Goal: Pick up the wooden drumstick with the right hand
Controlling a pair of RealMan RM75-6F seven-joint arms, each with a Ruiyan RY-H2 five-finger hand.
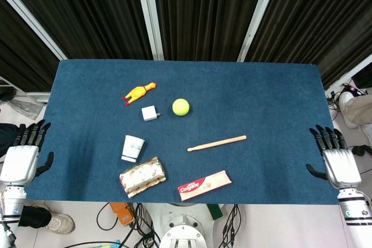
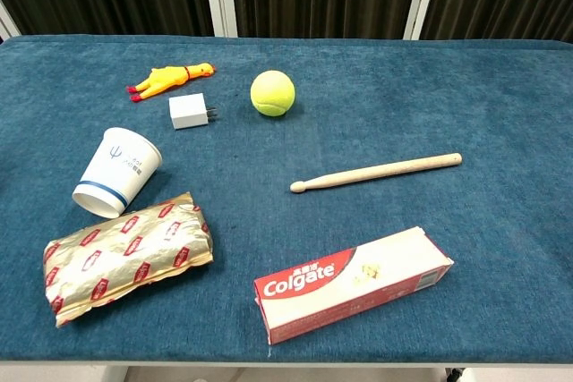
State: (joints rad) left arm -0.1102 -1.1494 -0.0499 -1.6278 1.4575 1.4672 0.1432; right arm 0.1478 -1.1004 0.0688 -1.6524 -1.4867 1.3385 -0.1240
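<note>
Wooden drumstick (image 1: 217, 142) lying flat mid-desk (image 1: 273, 97), between tennis ball (image 1: 181, 107) and toothpaste box (image 1: 204, 184). Right hand (image 1: 335, 162) hovering at the desk edge, fingers apart, holding nothing. Likely light, rigid, smooth; grasping mid-shaft seems best.

Overhead head view (chest lower, nearer)
</note>
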